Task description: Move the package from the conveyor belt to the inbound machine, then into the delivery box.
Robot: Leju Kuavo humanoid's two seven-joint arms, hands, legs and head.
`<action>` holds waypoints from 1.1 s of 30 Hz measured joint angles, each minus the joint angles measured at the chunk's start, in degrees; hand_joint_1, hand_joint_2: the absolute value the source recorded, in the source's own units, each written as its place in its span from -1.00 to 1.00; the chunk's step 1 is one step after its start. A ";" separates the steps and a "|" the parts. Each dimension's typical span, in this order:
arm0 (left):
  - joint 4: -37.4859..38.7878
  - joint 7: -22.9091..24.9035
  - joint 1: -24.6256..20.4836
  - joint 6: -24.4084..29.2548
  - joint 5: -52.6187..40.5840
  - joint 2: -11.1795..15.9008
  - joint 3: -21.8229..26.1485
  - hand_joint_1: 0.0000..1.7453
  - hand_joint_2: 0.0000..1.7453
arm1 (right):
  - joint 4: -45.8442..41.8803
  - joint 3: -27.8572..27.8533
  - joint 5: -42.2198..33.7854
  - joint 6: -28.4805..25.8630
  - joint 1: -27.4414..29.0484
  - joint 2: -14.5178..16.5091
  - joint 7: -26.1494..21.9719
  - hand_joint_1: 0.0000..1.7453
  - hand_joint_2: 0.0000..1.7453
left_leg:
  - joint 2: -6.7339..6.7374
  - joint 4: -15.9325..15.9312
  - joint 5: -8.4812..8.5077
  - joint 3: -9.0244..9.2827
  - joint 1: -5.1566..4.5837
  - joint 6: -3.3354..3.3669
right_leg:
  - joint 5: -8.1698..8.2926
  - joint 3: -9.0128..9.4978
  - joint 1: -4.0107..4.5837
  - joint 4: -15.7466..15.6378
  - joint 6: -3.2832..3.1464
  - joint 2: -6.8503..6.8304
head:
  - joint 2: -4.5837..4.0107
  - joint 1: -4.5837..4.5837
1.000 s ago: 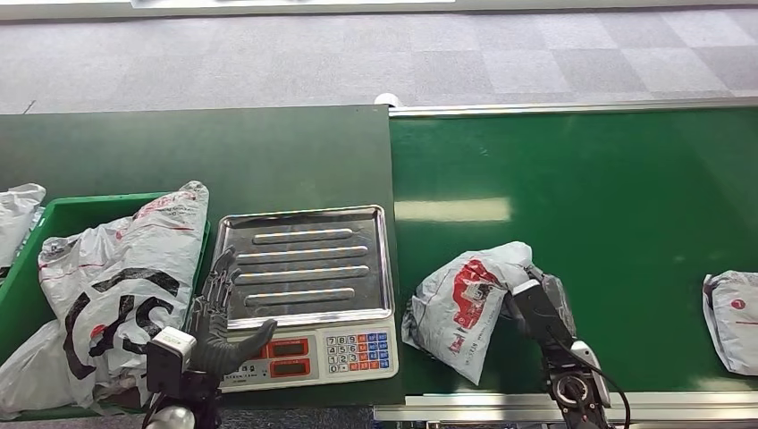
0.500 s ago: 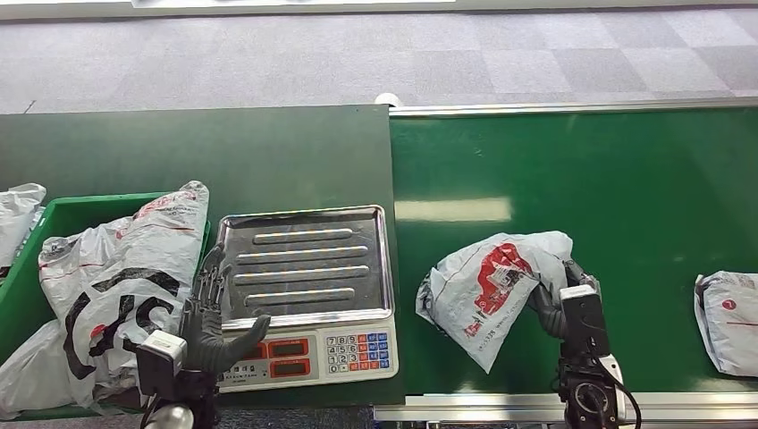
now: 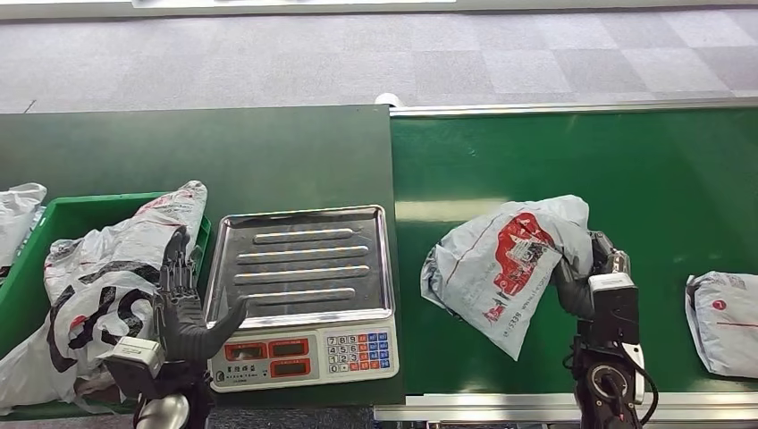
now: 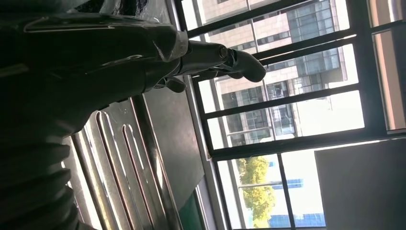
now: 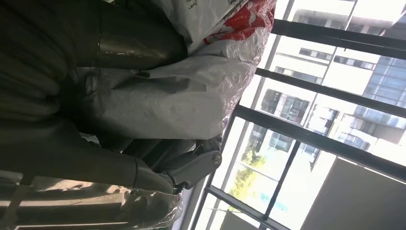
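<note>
Pkg (image 3: 505,264) held by right hand (image 3: 585,273), up over conveyor belt (image 3: 626,170), centre-right of head frame.

Grey poly pkg w/ red print, crumpled, tilted; right hand grips its right edge, fingers wrapped into the plastic, seen close in right wrist view (image 5: 163,100). Belt = green, right half of frame. 2nd grey pkg (image 3: 722,322) lies on belt at right edge, well apart. Scale / inbound machine (image 3: 304,290) lower centre, just left of belt: ribbed steel tray, keypad + red displays at front. Left hand (image 3: 188,308) lower left beside scale's left edge, fingers spread apart, holds nothing. Green delivery box (image 3: 63,214) at left edge w/ white-black-red bags (image 3: 98,286) piled in it.
</note>
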 joint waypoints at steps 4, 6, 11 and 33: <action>-0.15 -0.52 -0.17 0.96 0.41 -0.03 -0.22 -1.00 1.00 | 0.21 1.50 -1.78 0.43 -4.39 -0.42 -1.24 1.00 1.00 | 0.06 0.00 0.01 -0.02 0.00 0.00 | 0.02 -0.02 0.01 0.02 -0.01 0.06 | 0.00 0.00; -0.15 -0.95 -0.40 1.58 0.83 -0.11 -0.43 -1.00 1.00 | 0.86 2.98 -2.34 0.66 -8.00 -0.20 -1.70 1.00 1.00 | 0.08 -0.01 0.02 0.00 0.01 -0.02 | 0.03 -0.03 0.01 0.03 -0.02 0.10 | 0.00 0.00; -0.15 -1.34 -0.79 2.37 2.08 -0.36 -0.57 -1.00 1.00 | 4.36 7.97 -1.51 -0.72 -15.96 2.30 -2.74 1.00 1.00 | 0.05 0.00 0.04 0.06 0.04 -0.03 | 0.03 -0.02 0.04 0.03 -0.03 0.07 | 0.00 -0.01; 4.05 -1.50 -5.73 1.19 3.50 0.23 -4.02 -1.00 1.00 | 32.07 25.32 2.19 -1.29 -22.61 14.34 -5.99 1.00 1.00 | 0.03 -0.01 0.03 -0.07 0.08 -0.05 | 0.00 -0.07 0.09 0.04 -0.03 0.08 | 0.00 0.01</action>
